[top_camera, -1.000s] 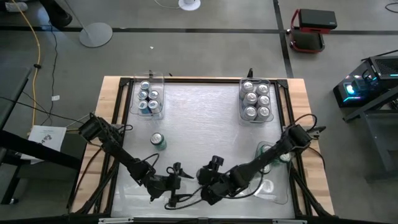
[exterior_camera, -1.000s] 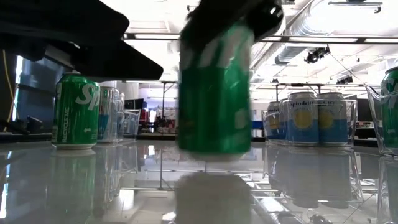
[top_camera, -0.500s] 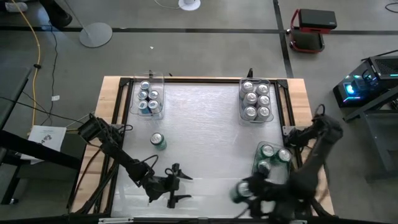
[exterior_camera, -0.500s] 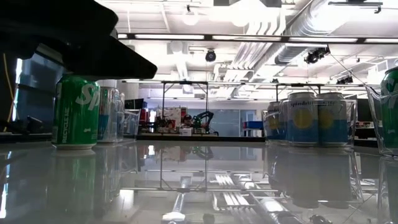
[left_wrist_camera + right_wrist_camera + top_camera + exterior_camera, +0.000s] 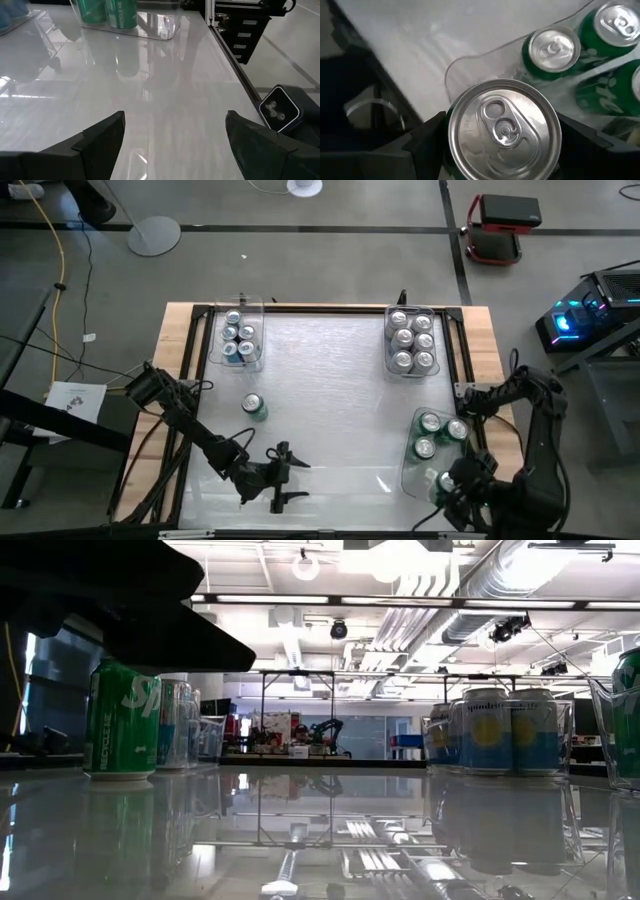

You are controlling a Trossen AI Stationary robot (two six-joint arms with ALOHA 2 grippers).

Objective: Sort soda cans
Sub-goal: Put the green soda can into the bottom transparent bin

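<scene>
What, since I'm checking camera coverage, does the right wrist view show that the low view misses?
Only the right wrist view: the right claw shut on a held green can, its silver top facing the camera, over a corner of the clear bin, which has binned green cans inside. Only the low view: a lone green can standing on the table, a group of blue-and-yellow cans, and the room behind. Both: the glossy white table.

left tool (image 5: 283, 477): agape, low | right tool (image 5: 447, 485): gripping, near edge
</scene>
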